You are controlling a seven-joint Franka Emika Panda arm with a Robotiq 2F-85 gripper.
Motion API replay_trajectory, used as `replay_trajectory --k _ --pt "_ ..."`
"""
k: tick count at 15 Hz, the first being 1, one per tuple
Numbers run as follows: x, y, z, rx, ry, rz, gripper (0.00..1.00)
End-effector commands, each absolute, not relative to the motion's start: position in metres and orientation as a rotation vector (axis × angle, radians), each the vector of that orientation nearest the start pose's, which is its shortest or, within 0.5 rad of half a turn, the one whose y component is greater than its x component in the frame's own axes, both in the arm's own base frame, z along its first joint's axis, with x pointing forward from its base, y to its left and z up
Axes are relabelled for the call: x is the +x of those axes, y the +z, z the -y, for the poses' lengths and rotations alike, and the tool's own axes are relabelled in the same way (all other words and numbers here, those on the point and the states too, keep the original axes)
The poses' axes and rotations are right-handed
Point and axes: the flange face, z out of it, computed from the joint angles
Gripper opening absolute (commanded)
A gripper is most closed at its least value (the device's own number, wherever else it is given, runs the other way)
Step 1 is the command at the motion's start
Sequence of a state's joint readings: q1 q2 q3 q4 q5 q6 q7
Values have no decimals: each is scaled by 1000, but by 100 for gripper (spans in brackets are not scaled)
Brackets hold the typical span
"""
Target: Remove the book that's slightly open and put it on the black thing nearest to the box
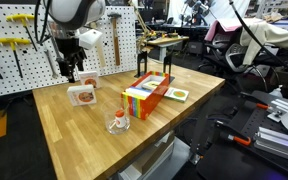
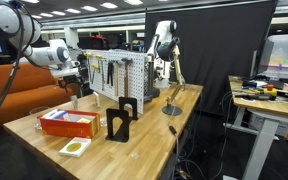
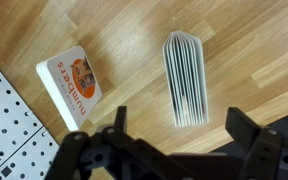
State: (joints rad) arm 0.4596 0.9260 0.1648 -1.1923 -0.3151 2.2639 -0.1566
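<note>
My gripper [image 3: 179,128] hovers over the wooden table [image 3: 254,40], jaws wide and empty. In the wrist view the slightly open white book [image 3: 187,80] sits near the white-and-orange board book [image 3: 72,88], to its right.

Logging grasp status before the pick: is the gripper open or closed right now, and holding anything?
Gripper: open, holding nothing; it hovers above the slightly open book.

Both exterior views faced the tabletop [image 1: 74,125] [image 2: 154,135] from different sides, some way off; the wrist view looked straight down, close.
</note>
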Motion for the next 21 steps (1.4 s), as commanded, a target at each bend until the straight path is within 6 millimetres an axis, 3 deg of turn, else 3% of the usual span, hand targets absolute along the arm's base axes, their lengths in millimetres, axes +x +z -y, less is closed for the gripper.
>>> replay_trajectory --k 1,8,18,19,21 --pt "657 235 -414 -2879 -195 1411 100" --pt "657 212 -413 -2879 -98 1427 100" --pt "669 178 -414 -2876 -10 1317 99" --pt "670 175 -414 -2878 -6 1300 94" --pt "675 169 -411 -2891 -16 1271 72"
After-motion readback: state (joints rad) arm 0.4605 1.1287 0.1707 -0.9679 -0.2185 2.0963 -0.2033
